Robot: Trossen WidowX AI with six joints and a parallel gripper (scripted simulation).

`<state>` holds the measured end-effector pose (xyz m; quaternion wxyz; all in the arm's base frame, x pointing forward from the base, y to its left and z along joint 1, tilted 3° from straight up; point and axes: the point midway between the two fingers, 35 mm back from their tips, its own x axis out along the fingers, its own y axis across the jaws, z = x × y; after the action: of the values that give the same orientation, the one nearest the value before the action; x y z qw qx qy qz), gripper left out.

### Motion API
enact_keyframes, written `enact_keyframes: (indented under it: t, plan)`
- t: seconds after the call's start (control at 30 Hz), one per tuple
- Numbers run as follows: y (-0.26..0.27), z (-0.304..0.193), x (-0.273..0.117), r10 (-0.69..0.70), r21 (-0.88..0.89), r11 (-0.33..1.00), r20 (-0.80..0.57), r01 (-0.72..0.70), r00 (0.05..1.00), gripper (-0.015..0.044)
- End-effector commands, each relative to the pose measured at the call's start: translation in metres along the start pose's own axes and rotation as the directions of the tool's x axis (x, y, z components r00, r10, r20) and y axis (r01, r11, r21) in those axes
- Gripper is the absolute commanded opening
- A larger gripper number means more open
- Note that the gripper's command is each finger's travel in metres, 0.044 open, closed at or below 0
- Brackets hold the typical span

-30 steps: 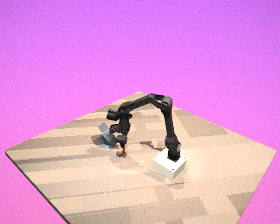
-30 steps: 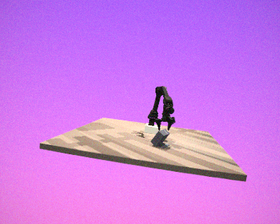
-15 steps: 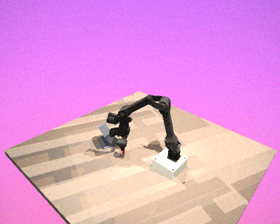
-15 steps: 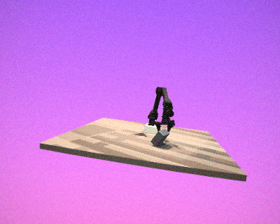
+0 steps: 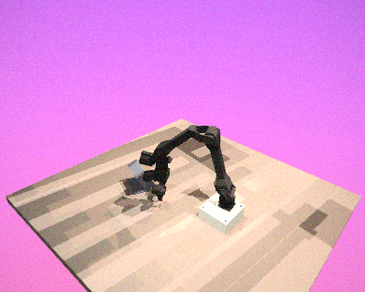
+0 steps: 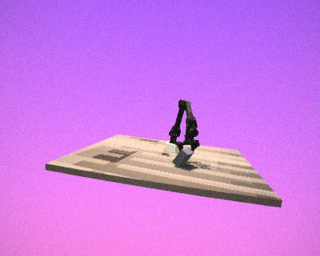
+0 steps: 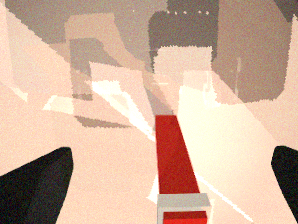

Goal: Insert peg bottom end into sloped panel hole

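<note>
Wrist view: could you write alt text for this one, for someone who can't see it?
A red peg with a pale band near its nearer end stands between two black, wide-open fingers, touching neither. Behind it lies a pale wooden table top crossed by darker patches and bright streaks.
</note>
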<state>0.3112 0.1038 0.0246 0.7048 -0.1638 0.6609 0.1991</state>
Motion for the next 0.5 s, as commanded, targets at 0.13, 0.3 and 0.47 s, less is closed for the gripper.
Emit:
enact_keyframes:
  t: [0.13, 0.3, 0.47]
  plan:
    - [0.0000, -0.0002, 0.0005, 0.000, 0.000, 1.000, -0.001, 0.000, 1.000, 0.0335]
    - [0.0000, -0.0002, 0.0005, 0.000, 0.000, 1.000, -0.001, 0.000, 1.000, 0.0204]
    - [0.0000, -0.0002, 0.0005, 0.000, 0.000, 1.000, -0.001, 0.000, 1.000, 0.0072]
